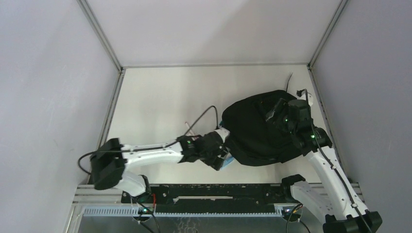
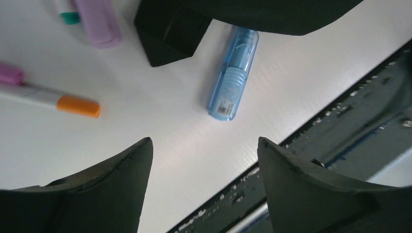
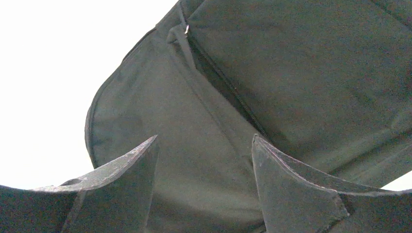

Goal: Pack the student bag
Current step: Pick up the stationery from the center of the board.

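Observation:
The black student bag (image 1: pixel 262 128) lies on the white table at the right. In the right wrist view its fabric and zip (image 3: pixel 228 87) fill the frame. My right gripper (image 3: pixel 204 141) hangs open just above the bag's top (image 1: pixel 286 116) and holds nothing. My left gripper (image 2: pixel 204 143) is open and empty at the bag's near left edge (image 1: pixel 218 155). Below it on the table lies a blue transparent pen-like stick (image 2: pixel 233 73), with a black strap end (image 2: pixel 167 34) of the bag beside it.
An orange-capped white marker (image 2: pixel 53 99), a lilac marker (image 2: pixel 97 22) and a teal-tipped pen (image 2: pixel 68 14) lie left of the blue stick. The black slotted rail at the table's near edge (image 2: pixel 340 126) runs close by. A black cable (image 1: pixel 204 116) trails over the table.

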